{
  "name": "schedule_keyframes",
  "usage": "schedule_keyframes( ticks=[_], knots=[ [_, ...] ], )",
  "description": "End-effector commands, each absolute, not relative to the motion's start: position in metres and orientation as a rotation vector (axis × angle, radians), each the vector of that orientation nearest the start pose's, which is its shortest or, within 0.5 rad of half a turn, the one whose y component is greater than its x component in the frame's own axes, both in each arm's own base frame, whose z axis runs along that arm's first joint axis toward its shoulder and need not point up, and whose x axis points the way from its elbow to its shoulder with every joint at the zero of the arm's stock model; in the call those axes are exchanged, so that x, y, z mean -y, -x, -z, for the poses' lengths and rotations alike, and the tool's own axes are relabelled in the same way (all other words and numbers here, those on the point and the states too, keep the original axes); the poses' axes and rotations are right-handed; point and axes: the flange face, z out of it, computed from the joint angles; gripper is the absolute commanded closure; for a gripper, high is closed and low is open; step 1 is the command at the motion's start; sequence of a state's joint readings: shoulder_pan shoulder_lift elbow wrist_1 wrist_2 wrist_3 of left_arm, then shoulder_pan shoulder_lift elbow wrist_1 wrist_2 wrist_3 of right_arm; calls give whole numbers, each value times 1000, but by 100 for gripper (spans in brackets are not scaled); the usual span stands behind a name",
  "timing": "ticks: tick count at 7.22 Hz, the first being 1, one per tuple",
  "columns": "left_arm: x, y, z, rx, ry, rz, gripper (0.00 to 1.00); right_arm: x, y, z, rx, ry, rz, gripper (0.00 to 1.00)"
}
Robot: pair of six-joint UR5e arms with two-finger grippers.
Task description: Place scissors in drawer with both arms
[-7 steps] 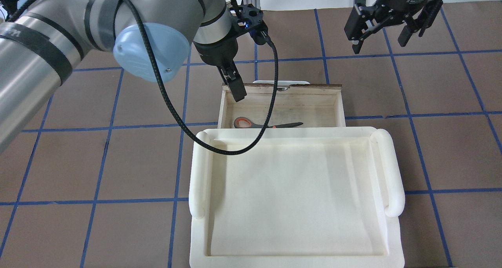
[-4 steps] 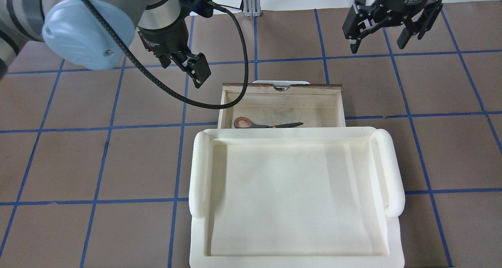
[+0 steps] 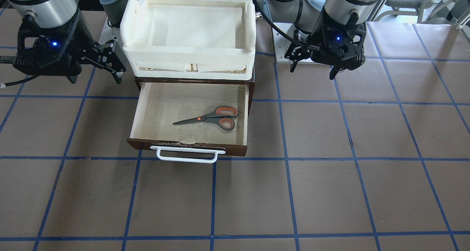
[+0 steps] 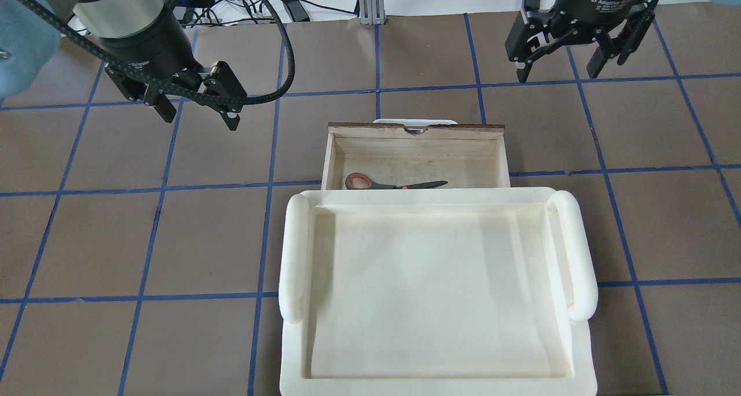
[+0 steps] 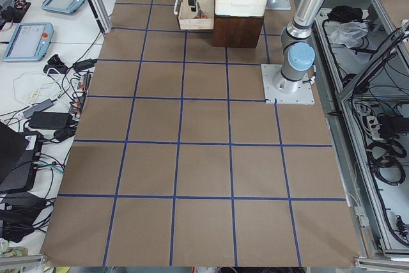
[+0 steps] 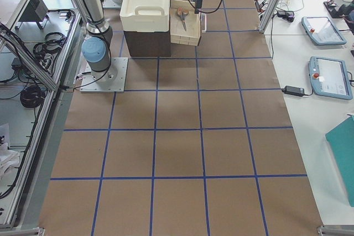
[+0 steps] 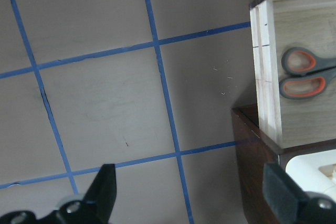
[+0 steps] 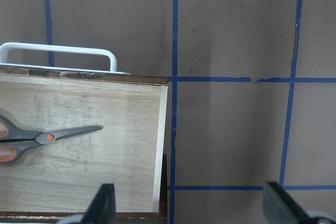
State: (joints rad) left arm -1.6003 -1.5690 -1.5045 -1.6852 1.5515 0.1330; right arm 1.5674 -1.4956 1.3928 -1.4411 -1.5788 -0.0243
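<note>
The scissors [image 3: 209, 119] lie flat on the pale floor of the open drawer [image 3: 165, 108], handles toward my left side. They also show in the overhead view [image 4: 393, 183] and in both wrist views [image 7: 307, 72] [image 8: 42, 140]. The drawer [image 4: 417, 150] is pulled out, with its white bar handle [image 3: 185, 155] at the far end. My left gripper [image 4: 200, 117] is open and empty above the table, left of the drawer; it also shows in the front view [image 3: 313, 70]. My right gripper [image 4: 558, 72] is open and empty, right of the drawer and beyond it; in the front view [image 3: 94, 76] it hangs beside the box.
A cream-white plastic tray [image 4: 292, 257] sits on top of the dark wooden box [image 5: 238, 30] and hides the drawer's near part in the overhead view. Brown table mats with blue tape lines surround the box. Cables and tablets lie beyond the table edge [image 5: 51, 30].
My left gripper has drawn away from over the drawer's left side, out to the left over the table. The scissors stay put in the drawer. The right gripper has barely moved.
</note>
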Motion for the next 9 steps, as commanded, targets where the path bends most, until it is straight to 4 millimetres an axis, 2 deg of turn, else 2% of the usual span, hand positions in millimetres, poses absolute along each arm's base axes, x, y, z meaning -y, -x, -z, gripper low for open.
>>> schedule_keyframes(
  ticks=[1,2,4,7,9],
  knots=[
    [470,149,-501,-3168,-104,-106,0,513,-131,-523,-3148,36,-51,0],
    [467,148,-500,-3168,-89,-97,0,512,-131,-523,-3150,34,-56,0],
    [473,144,-510,-3170,-74,38,0,512,-131,-523,-3150,34,-53,0],
    [473,141,-512,-3170,-81,61,0,513,-131,-524,-3150,27,-39,0],
    [472,142,-513,-3166,-127,67,0,514,-130,-523,-3152,-40,-41,0]
  ],
)
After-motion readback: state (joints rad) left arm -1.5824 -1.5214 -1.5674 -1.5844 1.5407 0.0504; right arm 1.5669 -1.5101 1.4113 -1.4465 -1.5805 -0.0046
